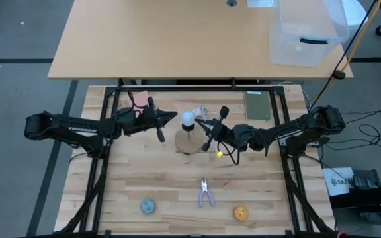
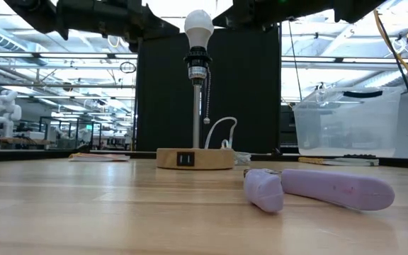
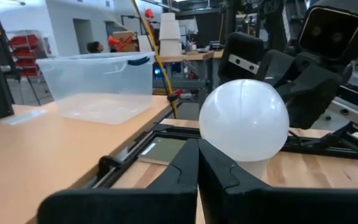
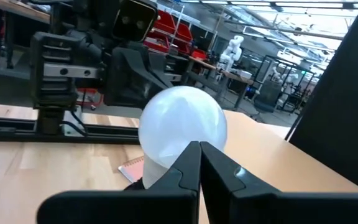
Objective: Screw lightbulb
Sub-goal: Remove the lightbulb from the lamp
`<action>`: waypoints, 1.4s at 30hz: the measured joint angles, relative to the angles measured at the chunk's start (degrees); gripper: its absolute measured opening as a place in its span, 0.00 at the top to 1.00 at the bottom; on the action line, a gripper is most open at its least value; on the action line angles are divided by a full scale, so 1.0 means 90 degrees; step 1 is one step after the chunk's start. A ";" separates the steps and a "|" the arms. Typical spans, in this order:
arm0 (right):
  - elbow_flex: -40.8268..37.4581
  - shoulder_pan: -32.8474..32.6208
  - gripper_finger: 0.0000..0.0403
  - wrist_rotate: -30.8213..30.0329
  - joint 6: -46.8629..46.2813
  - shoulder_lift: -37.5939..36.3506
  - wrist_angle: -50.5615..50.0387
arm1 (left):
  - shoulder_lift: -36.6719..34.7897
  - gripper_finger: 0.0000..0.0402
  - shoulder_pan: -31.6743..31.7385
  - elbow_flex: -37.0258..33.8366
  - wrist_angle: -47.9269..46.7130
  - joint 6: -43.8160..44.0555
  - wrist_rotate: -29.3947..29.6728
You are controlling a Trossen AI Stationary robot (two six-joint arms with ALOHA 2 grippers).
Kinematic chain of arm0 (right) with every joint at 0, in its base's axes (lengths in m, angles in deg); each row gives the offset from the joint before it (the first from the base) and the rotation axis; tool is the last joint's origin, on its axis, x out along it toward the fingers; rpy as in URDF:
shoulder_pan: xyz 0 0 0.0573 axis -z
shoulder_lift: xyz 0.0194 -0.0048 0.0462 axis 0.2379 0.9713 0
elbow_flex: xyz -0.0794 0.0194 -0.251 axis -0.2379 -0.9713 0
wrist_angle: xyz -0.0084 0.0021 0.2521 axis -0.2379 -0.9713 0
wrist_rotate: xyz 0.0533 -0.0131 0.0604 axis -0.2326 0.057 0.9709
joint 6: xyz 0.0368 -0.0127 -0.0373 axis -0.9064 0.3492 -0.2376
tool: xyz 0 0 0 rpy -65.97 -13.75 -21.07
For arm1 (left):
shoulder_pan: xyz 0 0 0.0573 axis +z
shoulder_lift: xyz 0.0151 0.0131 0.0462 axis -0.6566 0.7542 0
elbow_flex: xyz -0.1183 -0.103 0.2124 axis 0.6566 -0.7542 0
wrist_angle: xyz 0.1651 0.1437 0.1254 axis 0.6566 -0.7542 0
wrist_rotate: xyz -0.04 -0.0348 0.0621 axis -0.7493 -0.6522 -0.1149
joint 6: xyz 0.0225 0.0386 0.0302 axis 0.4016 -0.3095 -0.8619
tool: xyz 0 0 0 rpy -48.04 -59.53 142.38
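We see the lightbulb (image 2: 198,25) seated in the lamp socket (image 2: 197,62), just ahead of both closed jaws: left gripper (image 3: 197,163) and right gripper (image 4: 199,163) flank it, fingers pressed together, holding nothing.

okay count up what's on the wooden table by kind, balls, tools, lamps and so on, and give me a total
Balls: 2, blue-grey ball and orange ball
Pliers: 1, purple pliers
Lamps: 1, wooden lamp stand with the lightbulb in its socket
Pads: 2, green pad and pink pad
Total: 6
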 joint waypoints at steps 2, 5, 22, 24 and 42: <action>0.0000 0.0038 1.00 0.0009 0.0015 0.0000 -0.0002 | 0.0004 1.00 0.0049 0.0000 -0.0004 0.0073 -0.0107; 0.0000 0.0100 1.00 0.0014 0.0065 0.0000 -0.0003 | 0.0004 1.00 0.0048 0.0000 0.0007 0.0087 -0.0234; 0.0002 0.0365 1.00 0.0253 0.0087 0.0000 -0.0027 | 0.0005 1.00 0.0012 0.0000 0.0005 0.0109 -0.0969; 0.0002 0.0401 1.00 0.0324 0.0087 0.0000 -0.0027 | 0.0094 1.00 -0.0042 0.0000 0.0113 0.0107 -0.0971; 0.0007 0.0216 1.00 0.0322 0.0499 0.0000 -0.0335 | 0.0117 1.00 -0.0543 -0.0002 0.0703 -0.0895 0.0741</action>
